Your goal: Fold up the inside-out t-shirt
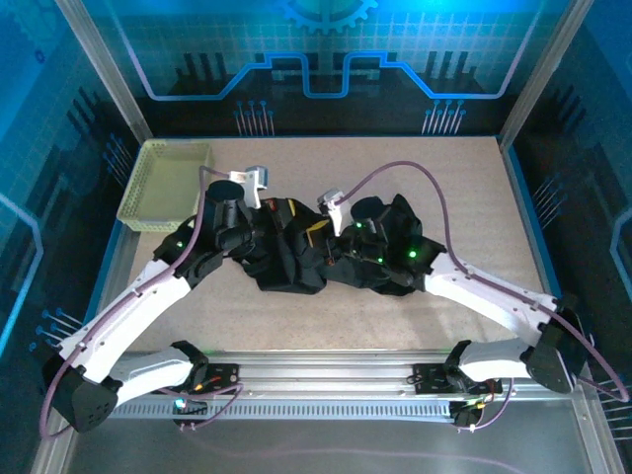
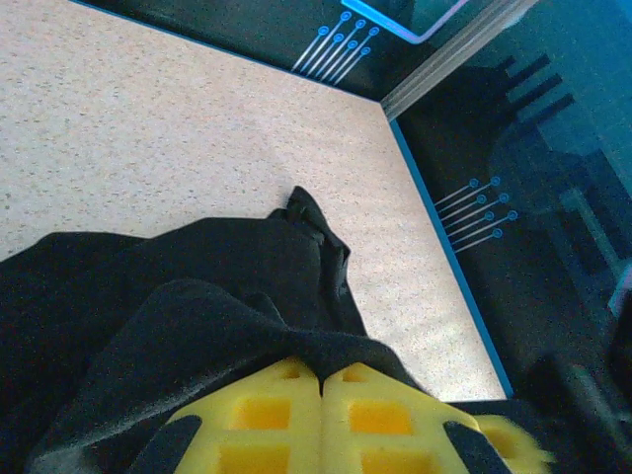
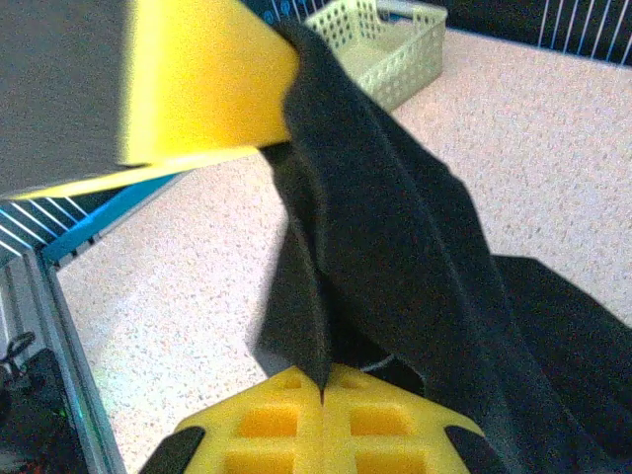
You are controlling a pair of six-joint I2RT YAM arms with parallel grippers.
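In the middle of the desk, the black t-shirt lies bunched in a heap, with both arms bent over it. The left fingers are pressed fully together with a fold of cloth caught at their tips. The right fingers are likewise closed tight on a thin ridge of the same fabric, which runs up from them to the left pair. Both pinches look shallow (little more than an edge in each). I judge a brisk pull apart could slip one free, or drag several layers up together and leave the shirt more tangled. The desk is a pale speckled board, with a yellow-green mesh basket at its far left corner. Dark panels with glowing blue line patterns wall it in.
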